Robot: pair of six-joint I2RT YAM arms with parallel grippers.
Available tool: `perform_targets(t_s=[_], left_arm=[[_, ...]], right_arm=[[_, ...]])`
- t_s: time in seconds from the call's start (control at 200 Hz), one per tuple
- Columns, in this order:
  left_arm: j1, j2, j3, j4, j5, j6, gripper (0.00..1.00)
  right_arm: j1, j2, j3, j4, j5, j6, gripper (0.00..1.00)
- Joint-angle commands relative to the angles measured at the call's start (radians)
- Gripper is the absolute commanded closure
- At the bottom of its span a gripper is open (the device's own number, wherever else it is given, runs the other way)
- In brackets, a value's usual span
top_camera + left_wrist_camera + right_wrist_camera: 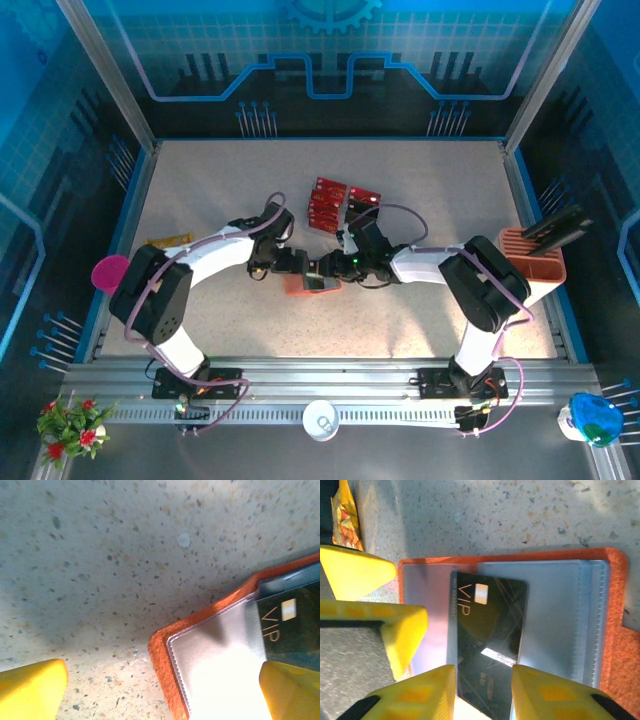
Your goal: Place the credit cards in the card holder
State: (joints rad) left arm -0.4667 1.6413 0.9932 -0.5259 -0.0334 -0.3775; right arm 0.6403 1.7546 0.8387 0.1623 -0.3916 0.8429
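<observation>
Slotting a dark VIP card (pixel 487 635) into the card holder (pixel 308 283).
Holds the left claw (pixel 162 672) wide open over the card holder's end, mid-tabletop (pixel 200 200); straddles the card, lying across the grey pockets (pixel 552 620), with the right claw (pixel 484 672), jaws part-way apart: gripping or releasing, cannot tell. Probably calls next for sliding it home, then fetching the red cards (pixel 328 203) beyond.

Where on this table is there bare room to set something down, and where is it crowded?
Free: the table at far left, between back edge and left arm; the far right, between red cards and stand; the near strip in front of the wallet. Crowded: the middle, where right arm meets left over the wallet, red cards just behind.
</observation>
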Motion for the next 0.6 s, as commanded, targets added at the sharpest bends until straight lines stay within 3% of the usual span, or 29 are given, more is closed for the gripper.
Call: perform_targets(t_s=[0.0, 0.2, 0.46, 0.595], left_arm=[[0.021, -0.066, 0.007, -0.028, 0.037, -0.066, 0.01], [0.035, -0.116, -0.056, -0.02, 0.036, -0.104, 0.01], [0.038, -0.088, -0.117, -0.019, 0.006, -0.098, 0.01], [0.039, -0.052, -0.122, -0.017, -0.014, -0.087, 0.01]], right_arm=[[-0.004, -0.071, 0.035, -0.155, 0.007, -0.085, 0.63], [-0.007, -0.094, 0.12, -0.275, 0.031, -0.162, 0.66], [0.004, 0.009, 0.218, -0.305, 0.025, -0.189, 0.86], [0.019, 0.066, 0.262, -0.325, 0.029, -0.21, 0.9]])
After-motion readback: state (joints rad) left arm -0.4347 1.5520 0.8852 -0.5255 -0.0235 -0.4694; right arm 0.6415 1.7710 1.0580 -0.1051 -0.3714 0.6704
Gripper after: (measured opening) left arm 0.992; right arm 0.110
